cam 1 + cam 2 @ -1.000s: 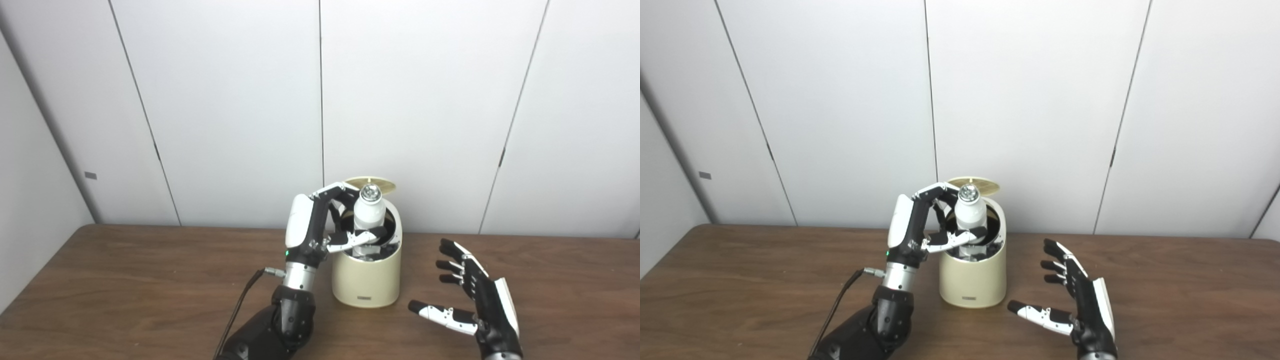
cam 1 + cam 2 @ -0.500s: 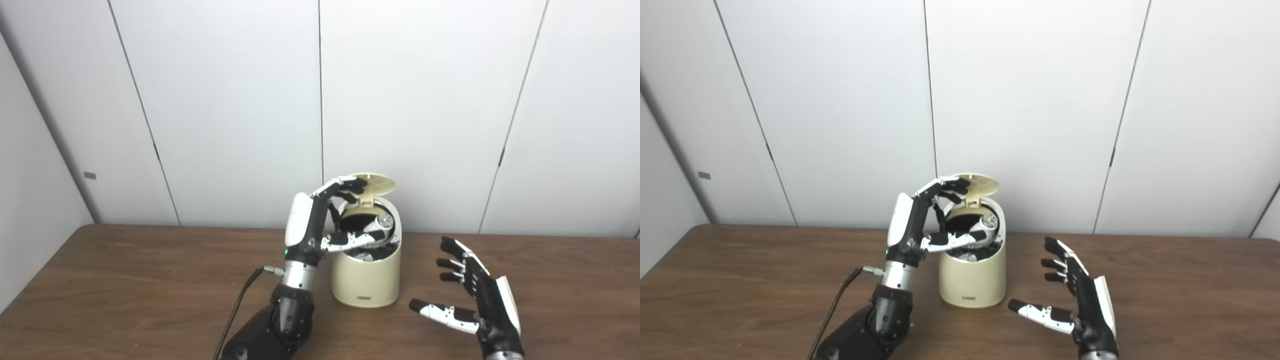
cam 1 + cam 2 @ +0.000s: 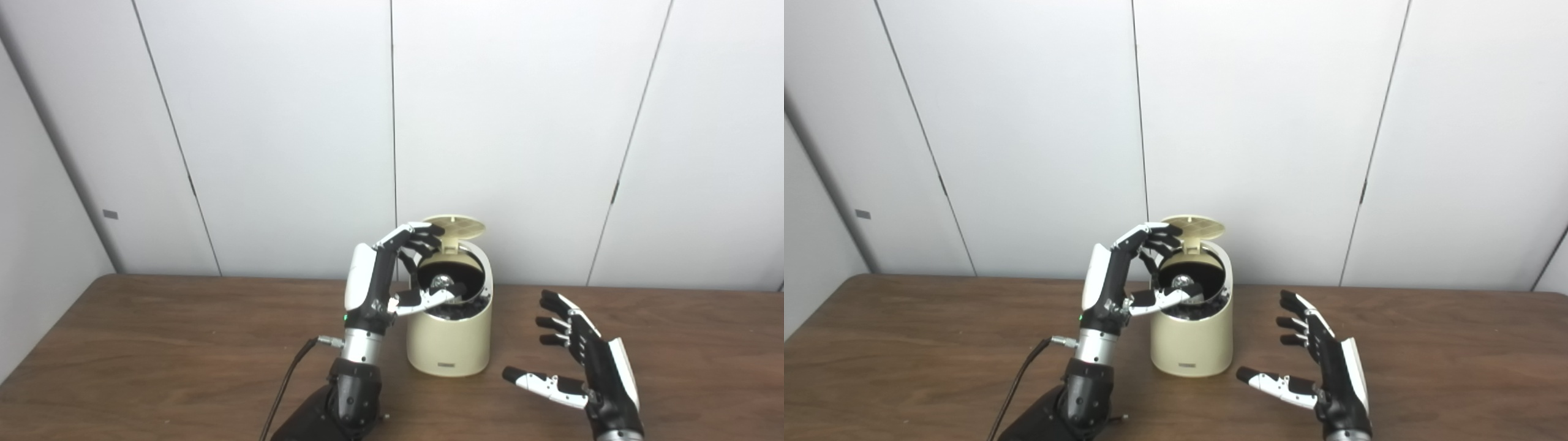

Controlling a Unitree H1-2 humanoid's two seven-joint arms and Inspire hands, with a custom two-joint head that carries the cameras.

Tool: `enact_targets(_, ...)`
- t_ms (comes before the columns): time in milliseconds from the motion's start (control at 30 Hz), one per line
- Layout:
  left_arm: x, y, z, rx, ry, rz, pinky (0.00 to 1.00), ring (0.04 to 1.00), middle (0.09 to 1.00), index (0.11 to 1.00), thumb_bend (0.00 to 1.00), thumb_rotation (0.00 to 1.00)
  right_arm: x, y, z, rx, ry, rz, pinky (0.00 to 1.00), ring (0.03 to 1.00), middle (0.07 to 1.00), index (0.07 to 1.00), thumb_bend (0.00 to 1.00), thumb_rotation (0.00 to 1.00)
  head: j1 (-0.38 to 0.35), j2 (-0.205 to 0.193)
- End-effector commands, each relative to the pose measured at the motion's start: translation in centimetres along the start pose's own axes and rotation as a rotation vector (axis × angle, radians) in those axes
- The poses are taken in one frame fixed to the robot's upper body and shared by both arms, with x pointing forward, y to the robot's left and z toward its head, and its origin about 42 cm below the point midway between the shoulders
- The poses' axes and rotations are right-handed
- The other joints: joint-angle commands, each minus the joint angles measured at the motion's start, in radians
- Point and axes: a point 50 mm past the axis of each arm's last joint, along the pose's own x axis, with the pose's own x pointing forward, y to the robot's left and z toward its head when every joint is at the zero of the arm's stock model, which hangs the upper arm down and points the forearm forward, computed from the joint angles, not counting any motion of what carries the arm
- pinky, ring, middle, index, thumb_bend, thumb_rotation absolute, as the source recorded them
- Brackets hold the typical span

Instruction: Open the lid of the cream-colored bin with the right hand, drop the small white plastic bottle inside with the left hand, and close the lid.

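- bottle (image 3: 442,283) was upright in left hand (image 3: 392,275) above bin (image 3: 450,334) mouth, now dropped inside bin, only shiny top showing
- left hand let go, fingers (image 3: 422,236) now spread, empty
- left hand shifted slightly away from bin, thumb at bin rim

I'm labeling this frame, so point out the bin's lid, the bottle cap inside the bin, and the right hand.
lid (image 3: 456,224), left eye view, on its raised flat disc.
bottle cap (image 3: 442,282), left eye view, on the shiny top showing inside the bin.
right hand (image 3: 1338,373), right eye view, on the palm, fingers spread.
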Motion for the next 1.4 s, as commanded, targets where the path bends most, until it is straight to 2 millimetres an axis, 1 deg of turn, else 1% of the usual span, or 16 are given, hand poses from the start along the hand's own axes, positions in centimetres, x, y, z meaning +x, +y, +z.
enact_targets(0, 0.1, 0.6, 0.5, -0.021, 0.000, 0.015, 0.40, 0.455, 0.481, 0.525, 0.54, 0.00, 1.1, -0.3, 1.7, 0.017, -0.081, -0.011, 0.67, 0.765, 0.840, 0.835, 0.77, 0.11, 0.004, 0.001)
enact_targets(100, -0.7, 1.6, 0.7, -0.050, 0.002, 0.038, 0.38, 0.424, 0.464, 0.518, 0.52, 0.00, 1.1, -0.4, 1.6, 0.011, -0.083, -0.008, 0.66, 0.761, 0.841, 0.834, 0.76, 0.11, 0.007, 0.002)
enact_targets(333, -2.1, 4.0, 0.8, -0.167, 0.055, 0.075, 0.39, 0.445, 0.475, 0.509, 0.52, 0.00, 1.1, -1.2, 1.1, 0.011, -0.084, 0.000, 0.67, 0.759, 0.842, 0.832, 0.76, 0.11, 0.017, 0.000)
enact_targets(433, -2.8, 6.0, 0.3, -0.199, 0.076, 0.024, 0.43, 0.512, 0.489, 0.507, 0.51, 0.00, 1.2, -1.3, 1.0, 0.011, -0.093, 0.002, 0.68, 0.764, 0.844, 0.833, 0.76, 0.16, 0.021, 0.000)
enact_targets(467, -3.0, 6.9, 0.0, -0.204, 0.080, -0.009, 0.47, 0.565, 0.591, 0.503, 0.51, 0.03, 1.3, -1.4, 1.1, 0.013, -0.096, -0.001, 0.68, 0.763, 0.843, 0.834, 0.77, 0.19, 0.020, 0.000)
enact_targets(500, -3.1, 7.4, -0.2, -0.208, 0.083, -0.032, 0.54, 0.635, 0.683, 0.665, 0.60, 0.07, 1.4, -1.4, 1.1, 0.013, -0.097, -0.003, 0.68, 0.758, 0.838, 0.833, 0.77, 0.21, 0.018, 0.000)
enact_targets(600, -3.7, 9.5, -0.6, -0.192, 0.088, -0.113, 0.64, 0.728, 0.800, 0.824, 0.73, 0.15, 2.0, -1.6, 1.8, 0.003, -0.124, 0.004, 0.67, 0.751, 0.830, 0.828, 0.77, 0.23, 0.011, -0.005)
enact_targets(667, -4.2, 10.8, -1.0, -0.192, 0.096, -0.143, 0.66, 0.750, 0.822, 0.857, 0.77, 0.17, 2.8, -2.0, 2.5, -0.036, -0.155, 0.018, 0.67, 0.756, 0.828, 0.826, 0.76, 0.24, 0.004, -0.010)
enact_targets(733, -4.5, 11.5, -1.3, -0.196, 0.105, -0.156, 0.67, 0.760, 0.827, 0.874, 0.81, 0.18, 3.4, -2.2, 2.9, -0.065, -0.175, 0.028, 0.66, 0.765, 0.828, 0.830, 0.75, 0.24, -0.005, -0.015)
enact_targets(867, -5.7, 12.9, -1.9, -0.190, 0.143, -0.170, 0.68, 0.777, 0.843, 0.895, 0.83, 0.18, 5.2, -2.8, 5.3, -0.118, -0.235, 0.073, 0.66, 0.767, 0.829, 0.832, 0.75, 0.28, -0.021, -0.022)
enact_targets(967, -6.3, 13.4, -2.3, -0.167, 0.165, -0.189, 0.68, 0.788, 0.846, 0.902, 0.83, 0.17, 6.8, -3.1, 7.7, -0.212, -0.290, 0.131, 0.69, 0.794, 0.850, 0.849, 0.76, 0.34, -0.045, -0.032)
enact_targets(1033, -6.7, 13.7, -2.7, -0.149, 0.180, -0.202, 0.67, 0.783, 0.850, 0.902, 0.82, 0.18, 8.0, -3.3, 9.2, -0.274, -0.315, 0.153, 0.68, 0.796, 0.851, 0.848, 0.77, 0.38, -0.060, -0.040)
enact_targets(1133, -7.1, 13.9, -3.0, -0.139, 0.203, -0.214, 0.68, 0.781, 0.861, 0.903, 0.82, 0.17, 9.5, -3.3, 11.5, -0.352, -0.337, 0.174, 0.66, 0.787, 0.846, 0.834, 0.73, 0.41, -0.067, -0.045)
enact_targets(1200, -7.4, 13.9, -3.2, -0.135, 0.220, -0.223, 0.72, 0.792, 0.876, 0.904, 0.81, 0.15, 10.5, -3.2, 12.9, -0.405, -0.349, 0.195, 0.67, 0.799, 0.862, 0.843, 0.67, 0.50, -0.078, -0.052)
enact_targets(1233, -7.6, 14.0, -3.3, -0.136, 0.227, -0.228, 0.72, 0.794, 0.878, 0.904, 0.80, 0.15, 11.1, -3.1, 13.7, -0.436, -0.358, 0.211, 0.67, 0.800, 0.864, 0.844, 0.67, 0.51, -0.078, -0.052)
enact_targets(1367, -8.1, 13.9, -3.6, -0.144, 0.249, -0.241, 0.71, 0.795, 0.878, 0.904, 0.81, 0.14, 12.4, -3.0, 15.7, -0.529, -0.368, 0.260, 0.74, 0.856, 0.889, 0.866, 0.64, 0.63, -0.078, -0.052)
